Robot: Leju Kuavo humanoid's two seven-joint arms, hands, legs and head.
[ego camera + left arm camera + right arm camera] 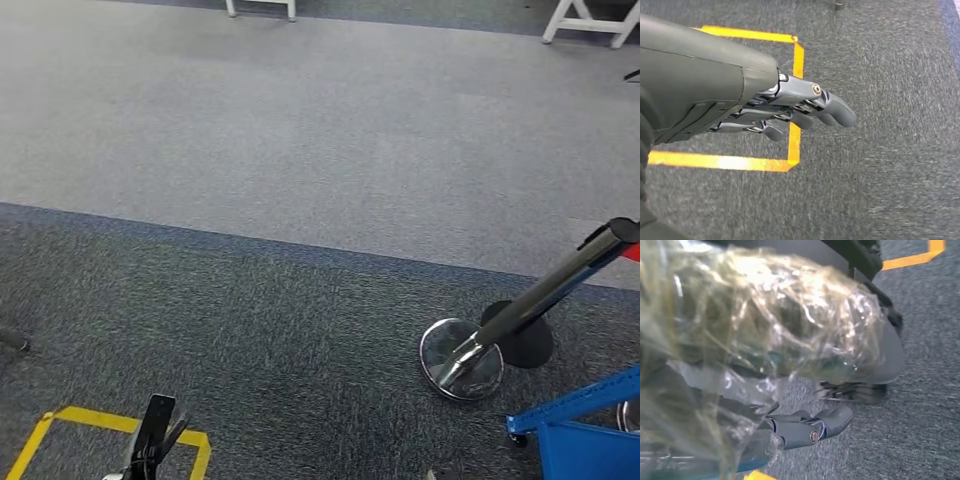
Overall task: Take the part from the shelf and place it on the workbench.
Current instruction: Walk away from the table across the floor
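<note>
Your right hand (806, 427) grips the plastic-wrapped part (753, 325) (pickup judged done), your left hand (791, 107) hangs empty, fingers extended, above the carpet (302, 330), and placement on the tabletop remains outstanding.

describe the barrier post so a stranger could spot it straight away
Look at the dark carpet on the right in the head view, just beside the blue frame. The post rises from a shiny round base, the one chrome disc in full view on that floor.
</note>
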